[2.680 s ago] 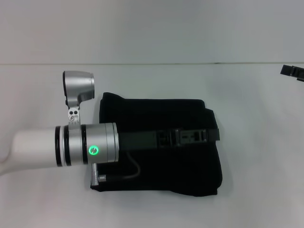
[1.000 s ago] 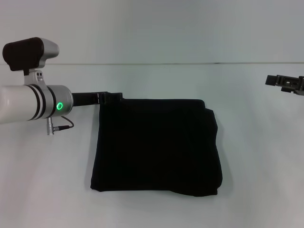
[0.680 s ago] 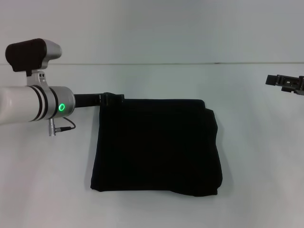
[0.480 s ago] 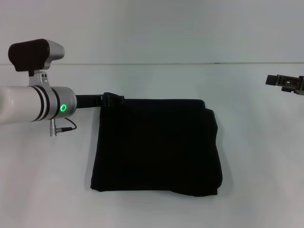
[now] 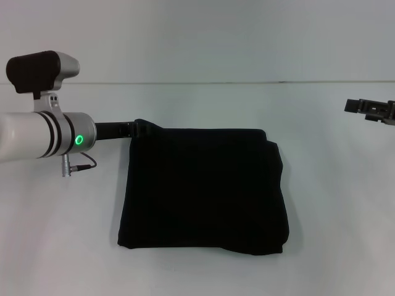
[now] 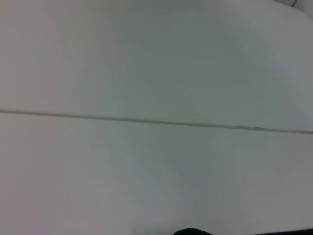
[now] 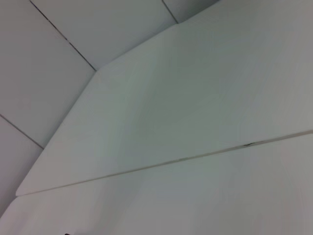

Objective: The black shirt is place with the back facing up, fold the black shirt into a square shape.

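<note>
The black shirt (image 5: 203, 190), folded into a near-square, lies flat mid-counter (image 5: 203, 105) (white, with a pale wall behind). The left tool (image 5: 141, 128) touches its far left corner; whether it is spread cannot be told. The right tool (image 5: 369, 110) hangs well apart at the right edge, state unclear

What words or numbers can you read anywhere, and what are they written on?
None: no text can be read in any view.
The black shirt lies folded on the white table and shows only plain black cloth, no lettering.
The left gripper, at the shirt's far left corner, carries no readable label; its wrist shows only a round green light, not a word.
The right gripper, at the right edge, has nothing legible.
</note>
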